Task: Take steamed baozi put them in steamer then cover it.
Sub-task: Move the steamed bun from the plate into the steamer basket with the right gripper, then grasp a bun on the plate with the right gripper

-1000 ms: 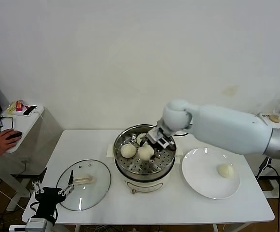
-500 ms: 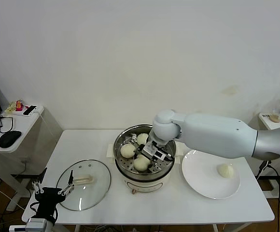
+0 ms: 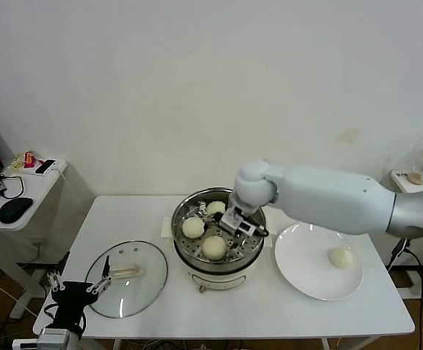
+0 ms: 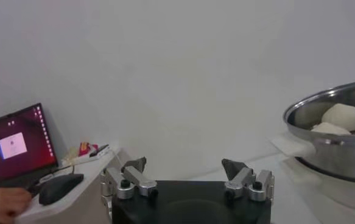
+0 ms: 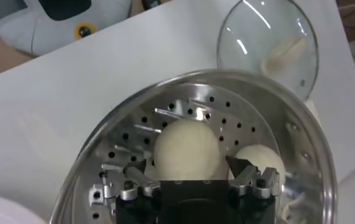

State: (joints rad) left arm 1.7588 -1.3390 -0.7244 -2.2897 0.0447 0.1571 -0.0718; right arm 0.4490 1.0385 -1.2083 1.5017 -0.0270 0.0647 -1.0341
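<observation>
Head view: right gripper (image 3: 235, 227) hangs open-fingered above steamer (image 3: 249, 249) baozi (image 3: 214, 247)

No readable text, labels or numbers; laptop screen (image 4: 14, 145) content illegible.

right claw (image 3: 235, 232): let go, still low | third baozi (image 3: 214, 247): now resting in steamer (image 3: 251, 248)

The bulky, smooth white right arm (image 3: 343, 198) ends in a rounded joint and a grey metal cuff at its far end. Both the right gripper (image 5: 186, 164) and left gripper (image 4: 184, 165) have black housings, silver screw-fastened knuckles and dark wedge-shaped fingertips (image 4: 233, 166).
</observation>
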